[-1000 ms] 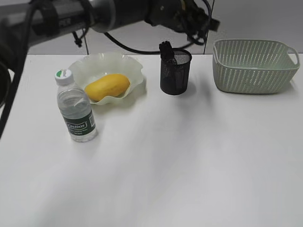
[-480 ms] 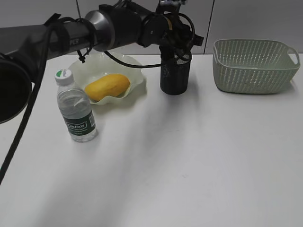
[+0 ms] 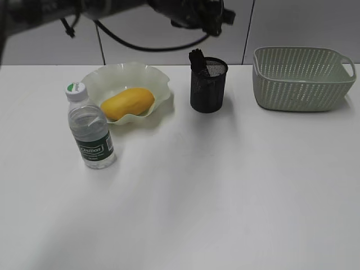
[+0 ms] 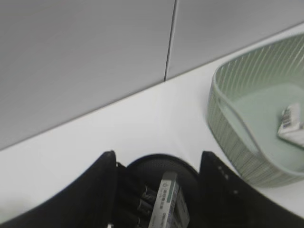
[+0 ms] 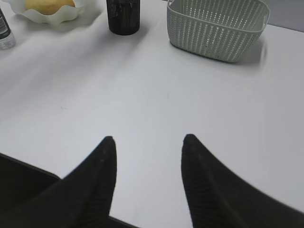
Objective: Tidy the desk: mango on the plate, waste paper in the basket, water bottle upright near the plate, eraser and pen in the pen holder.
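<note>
The mango lies on the wavy green plate. The water bottle stands upright just left of the plate, in front of it. The black mesh pen holder holds a dark pen. In the left wrist view the eraser stands inside the holder beside the pen. My left gripper is open and empty, right above the holder. The waste paper lies in the basket. My right gripper is open and empty, above the desk.
The basket stands at the back right, right of the pen holder. My left arm reaches in along the top edge from the left. The right wrist view also shows the holder and the basket.
My left arm came down to the pen holder's mouth half a second ago and has since lifted up and away. The things on the desk have not moved.
</note>
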